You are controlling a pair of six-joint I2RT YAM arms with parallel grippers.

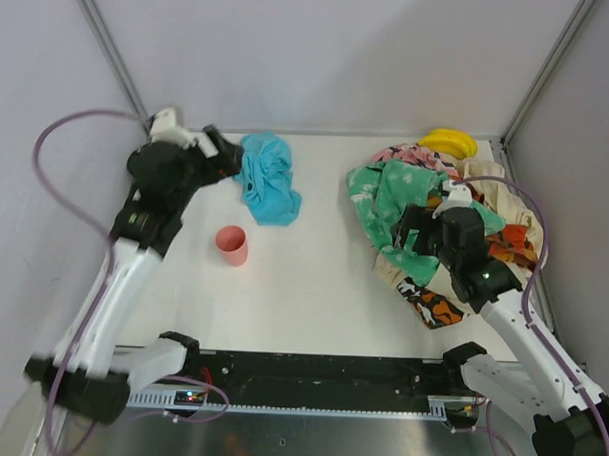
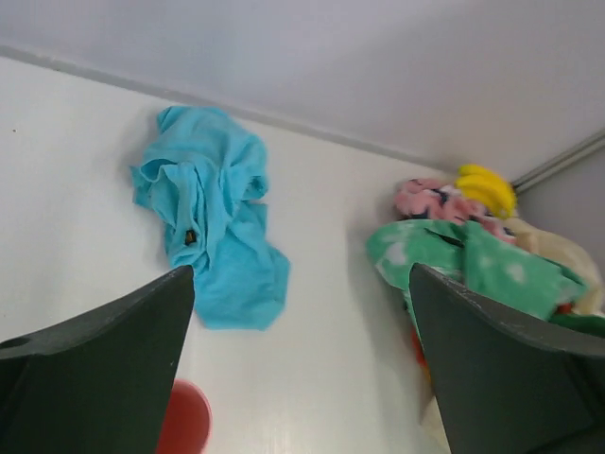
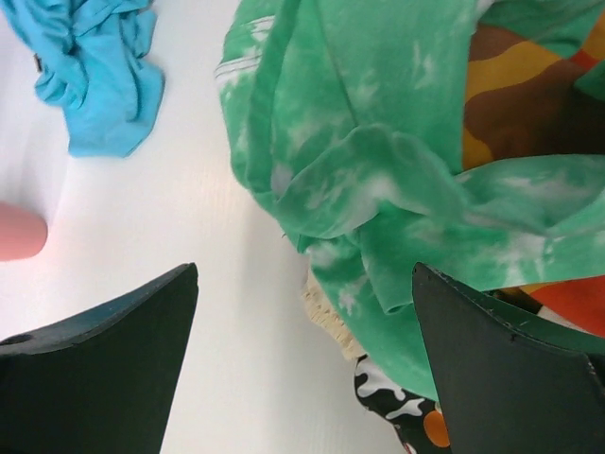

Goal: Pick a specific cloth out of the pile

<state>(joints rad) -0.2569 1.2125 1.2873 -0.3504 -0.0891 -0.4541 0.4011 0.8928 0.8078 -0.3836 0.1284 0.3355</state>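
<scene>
The turquoise-blue cloth (image 1: pixel 267 178) lies crumpled on the white table at the back, just left of centre, apart from the pile (image 1: pixel 425 207). It also shows in the left wrist view (image 2: pixel 210 208) and the right wrist view (image 3: pixel 90 71). The pile of green-white tie-dye (image 3: pixel 378 151), orange-black print and cream cloths sits at the right. My left gripper (image 1: pixel 230 157) is open and empty, just left of the blue cloth. My right gripper (image 1: pixel 409 230) is open and empty, over the pile's near left side.
A pink cup (image 1: pixel 232 245) stands on the table near the blue cloth. A yellow banana (image 1: pixel 449 142) lies behind the pile at the back wall. Walls close the table at the back and both sides.
</scene>
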